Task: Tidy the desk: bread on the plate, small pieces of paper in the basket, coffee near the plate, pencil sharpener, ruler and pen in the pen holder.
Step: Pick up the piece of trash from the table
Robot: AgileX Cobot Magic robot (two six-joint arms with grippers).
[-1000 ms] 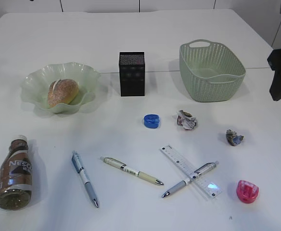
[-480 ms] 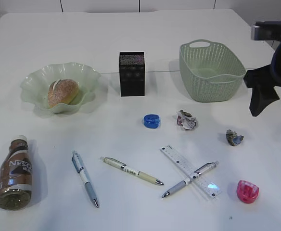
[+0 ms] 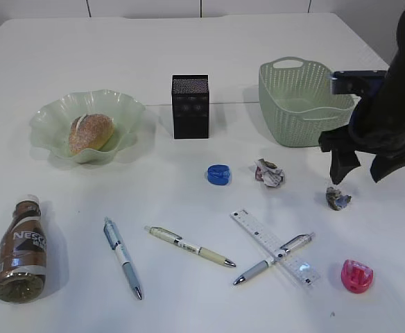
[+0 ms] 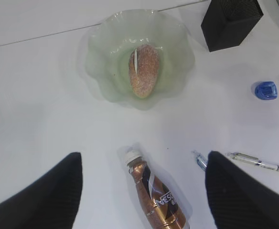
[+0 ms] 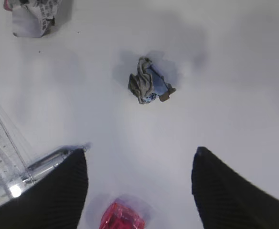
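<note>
Hovering: right gripper (image 3: 360,165) spread, empty | crumpled paper ball (image 3: 338,199) just below it, right of frame, on counter (image 3: 188,41) | likely light, soft, crushable; pinch across middle.

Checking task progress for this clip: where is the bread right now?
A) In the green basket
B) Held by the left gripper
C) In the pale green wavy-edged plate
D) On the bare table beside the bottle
C: the bread lies inside the wavy-edged plate, also clear in the left wrist view, where the open left gripper holds nothing.
</note>
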